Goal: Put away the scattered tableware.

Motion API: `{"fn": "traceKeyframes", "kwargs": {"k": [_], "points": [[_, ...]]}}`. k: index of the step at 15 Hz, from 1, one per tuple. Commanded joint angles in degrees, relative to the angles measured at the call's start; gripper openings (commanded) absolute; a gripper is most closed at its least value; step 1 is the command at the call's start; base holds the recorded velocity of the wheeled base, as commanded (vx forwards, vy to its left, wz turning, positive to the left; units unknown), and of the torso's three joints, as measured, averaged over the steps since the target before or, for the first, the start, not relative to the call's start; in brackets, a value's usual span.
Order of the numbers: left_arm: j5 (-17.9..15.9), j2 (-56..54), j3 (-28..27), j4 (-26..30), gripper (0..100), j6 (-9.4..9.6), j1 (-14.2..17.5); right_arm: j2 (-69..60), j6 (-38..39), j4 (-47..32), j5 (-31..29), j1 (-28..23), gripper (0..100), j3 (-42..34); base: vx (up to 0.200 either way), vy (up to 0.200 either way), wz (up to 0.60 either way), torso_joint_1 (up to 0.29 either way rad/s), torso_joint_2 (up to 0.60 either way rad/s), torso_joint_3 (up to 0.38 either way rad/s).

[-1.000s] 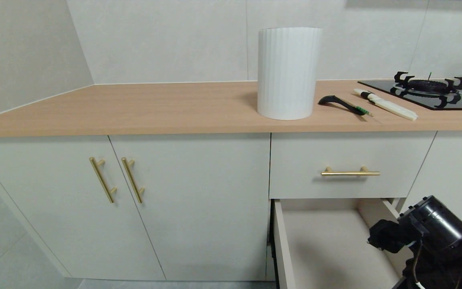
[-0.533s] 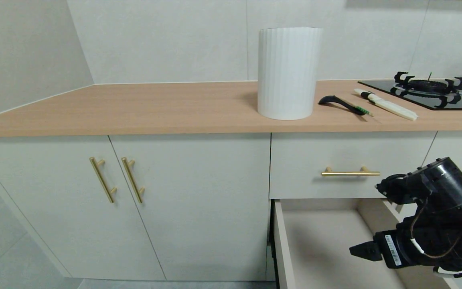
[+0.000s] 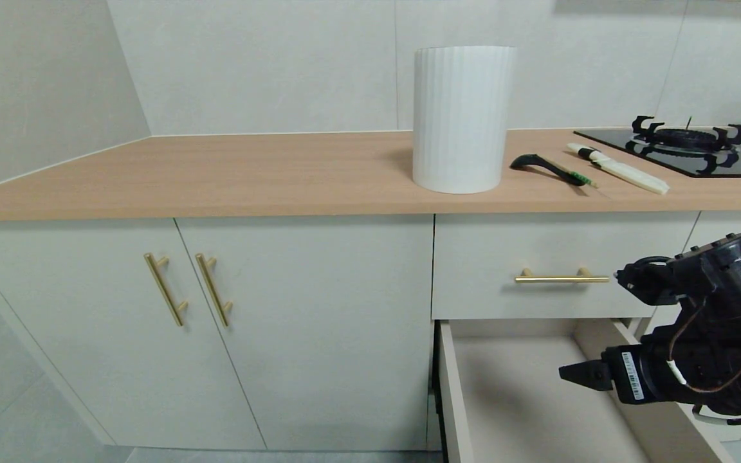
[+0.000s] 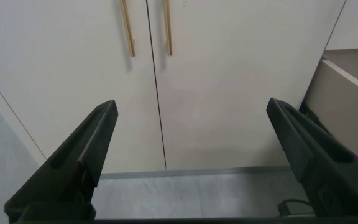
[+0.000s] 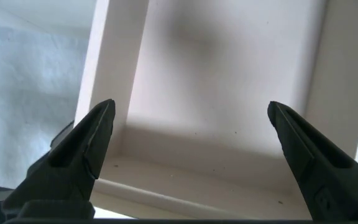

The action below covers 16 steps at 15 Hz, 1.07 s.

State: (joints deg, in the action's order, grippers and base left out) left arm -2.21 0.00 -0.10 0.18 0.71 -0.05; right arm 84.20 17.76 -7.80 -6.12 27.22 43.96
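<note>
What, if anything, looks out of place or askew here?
Three utensils lie loose and slanted on the countertop right of the white canister: a black utensil, a thin stick with a green end and a pale utensil. The lower drawer stands pulled open. Nothing looks spilled or damaged.

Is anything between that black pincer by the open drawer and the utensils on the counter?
Yes: the right pincer sits below the countertop, so its front edge and the closed upper drawer lie between it and the black spoon.
</note>
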Motion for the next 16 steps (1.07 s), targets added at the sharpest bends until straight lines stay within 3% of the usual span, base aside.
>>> {"fn": "traceKeyframes", "kwargs": {"k": [1, 12, 14, 16], "points": [[0.0, 0.0, 0.0, 0.0, 100, 0.0, 0.0, -0.1, 0.0, 0.1, 0.0, 0.0, 100, 0.0, 0.0, 0.0, 0.0, 0.027, -0.22, -0.203], [0.0, 0.0, 0.0, 0.0, 100, 0.0, 0.0, -1.7, -0.5, 0.7, -0.4, 0.0, 100, 0.7, 0.0, 0.0, 0.0, 0.132, -0.43, -0.294], [0.0, 0.0, 0.0, 0.0, 100, 0.0, 0.0, -0.7, -4.4, 2.6, -3.4, -0.7, 100, 6.1, 0.0, 0.0, 0.0, 0.058, -0.16, -0.1], [0.0, 0.0, 0.0, 0.0, 100, 0.0, 0.0, 1.9, -5.7, -0.5, -4.5, -1.8, 100, 15.3, 0.0, 0.0, 0.0, 0.013, -0.04, -0.023]]}}
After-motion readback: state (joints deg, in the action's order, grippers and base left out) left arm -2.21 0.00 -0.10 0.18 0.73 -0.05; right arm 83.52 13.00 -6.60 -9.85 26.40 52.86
